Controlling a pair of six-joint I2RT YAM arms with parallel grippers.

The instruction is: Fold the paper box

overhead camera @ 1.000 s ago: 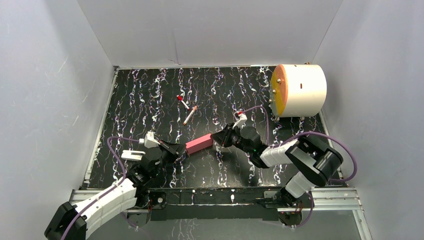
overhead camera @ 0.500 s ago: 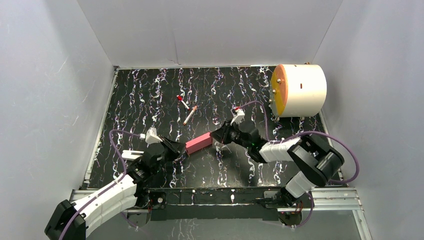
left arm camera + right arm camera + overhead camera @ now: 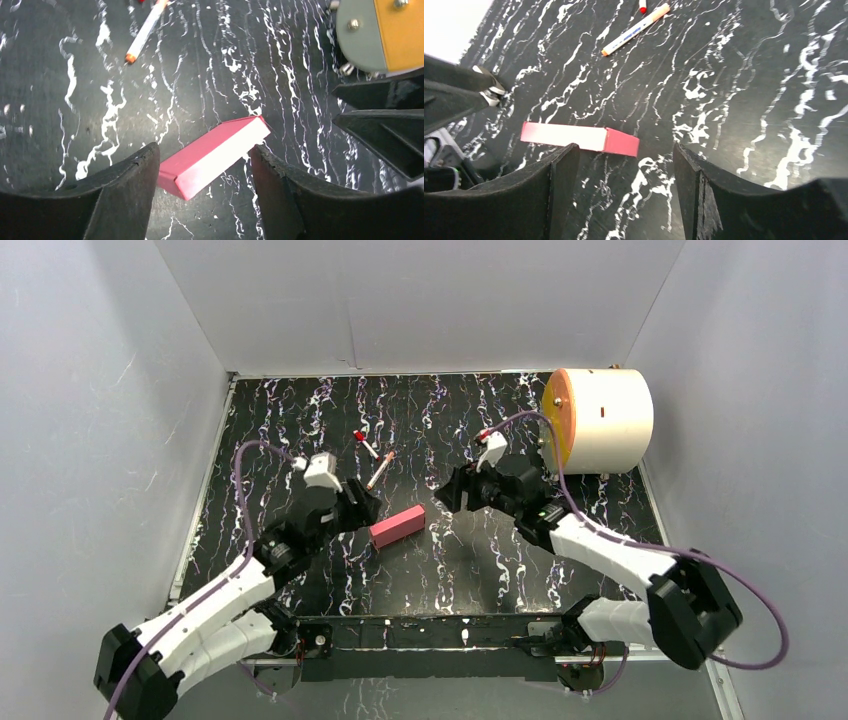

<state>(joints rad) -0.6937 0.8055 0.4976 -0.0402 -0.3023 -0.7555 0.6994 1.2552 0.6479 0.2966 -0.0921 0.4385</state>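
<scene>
your paper box (image 3: 398,526) lies closed on the worktop (image 3: 470,570), between the two hands and touching neither. your left hand (image 3: 362,504) hovers just beside its left end, fingers (image 3: 125,192) spread wide and gripping nothing; in its wrist view the box shows in the gap between them. your right hand (image 3: 446,494) is near the box's right end, likewise spread and empty.

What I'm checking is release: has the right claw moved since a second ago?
Yes. The right claw has backed off the paper box, shifting up the view, nearer the white cylinder; it now hangs open, clear of the box.
</scene>
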